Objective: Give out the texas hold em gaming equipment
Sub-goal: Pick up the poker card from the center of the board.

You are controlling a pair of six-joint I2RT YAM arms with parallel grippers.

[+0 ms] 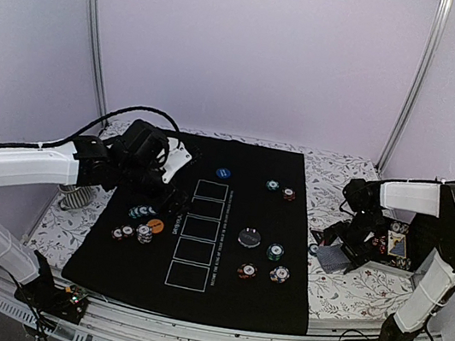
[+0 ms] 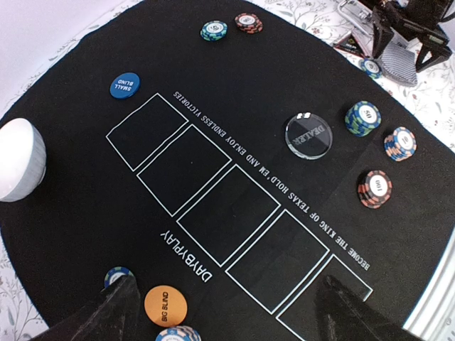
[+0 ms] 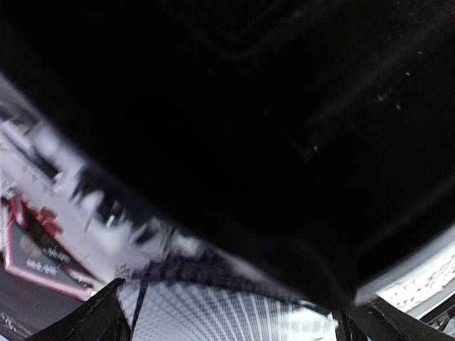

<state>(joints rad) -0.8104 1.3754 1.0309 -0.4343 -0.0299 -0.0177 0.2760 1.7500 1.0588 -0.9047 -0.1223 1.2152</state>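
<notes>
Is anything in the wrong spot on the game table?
Yes. One small teal striped poker chip lies off the large black mat, on the flowery tablecloth at the right, beside the grey-blue-backed playing cards. It looks stray.

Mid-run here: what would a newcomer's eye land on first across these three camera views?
The large black mat with five white rectangles dominates the middle, with striped poker chip stacks scattered along both sides. A round orange BIG BLIND disc lies near the left tool, and the right tool is at a grey-blue card deck off the mat's right edge.
</notes>
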